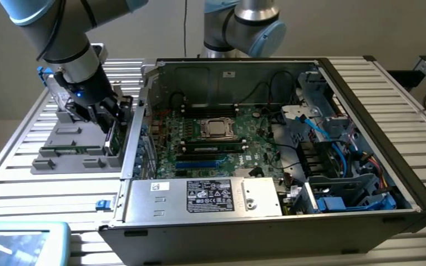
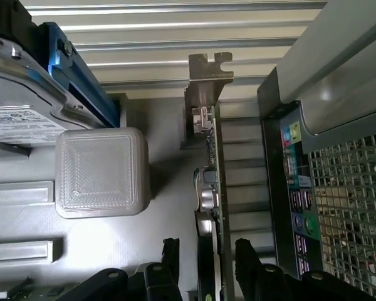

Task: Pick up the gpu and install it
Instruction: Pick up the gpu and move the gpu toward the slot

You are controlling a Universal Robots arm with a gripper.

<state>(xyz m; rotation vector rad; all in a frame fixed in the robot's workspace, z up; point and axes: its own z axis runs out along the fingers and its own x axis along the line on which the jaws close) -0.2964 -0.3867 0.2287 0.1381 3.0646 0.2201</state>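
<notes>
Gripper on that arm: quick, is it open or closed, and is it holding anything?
Gripper: open, straddling the gpu, holding nothing.

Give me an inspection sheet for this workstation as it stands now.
surface: slatted metal table carrying an open computer case and, on the exterior view's left, a grey parts tray.
job's things: gpu stands on edge in the tray, silver bracket end away from the gripper; not yet installed.
clutter: hard drive with a white label and a grey block sit in the tray beside the gpu.
grippers: gripper open, one finger on each side of the gpu, not clamped on it.
cables: blue and black cables inside the case.
surroundings: plain wall behind the table.
</notes>
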